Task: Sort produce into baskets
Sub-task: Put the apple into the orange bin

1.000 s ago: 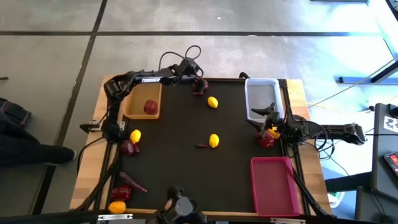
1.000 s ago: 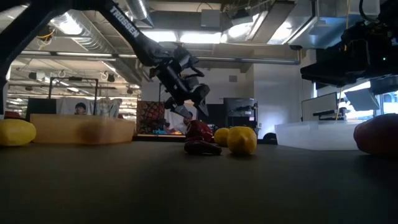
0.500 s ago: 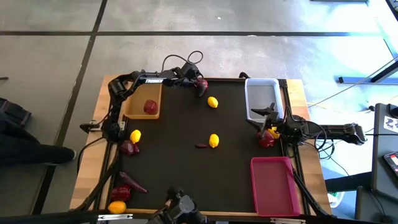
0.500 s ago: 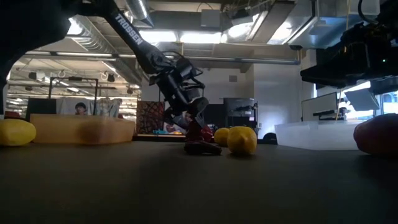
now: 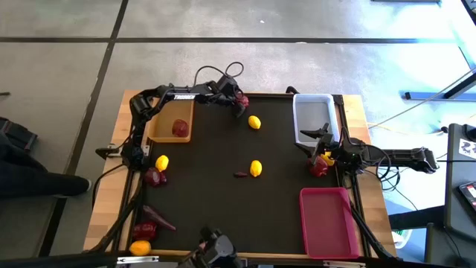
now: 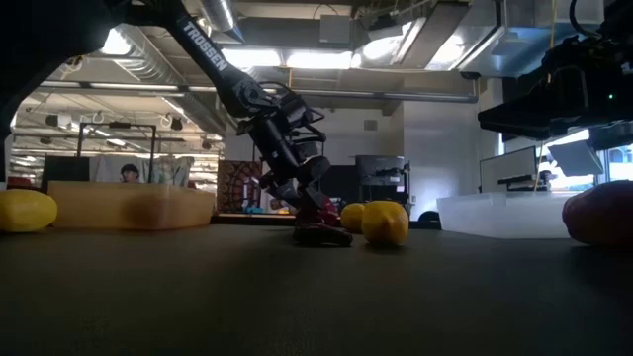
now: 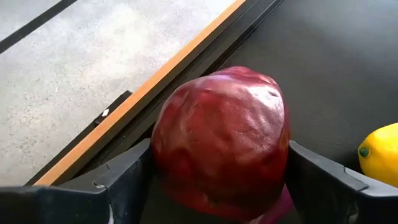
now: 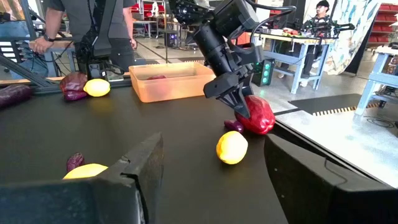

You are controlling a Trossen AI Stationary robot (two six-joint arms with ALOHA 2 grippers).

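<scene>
Black mat [image 5: 223,201] on wooden table [image 5: 110,186]; bright workshop beyond.

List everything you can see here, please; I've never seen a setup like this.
table: one, black top, wooden edge
baskets: three; tan basket far left, white basket far right, pink basket near right
dark red fruit: five; one at the far edge, one in the tan basket, one left, one near left, one right
yellow fruit: four; two mid-table, one left, one right
orange fruit: one, near-left corner
purple pieces: at least two; long one near left, small one centre
people: in the room behind
left gripper: gripping the far-edge red fruit
right gripper: open, beside the white basket
</scene>
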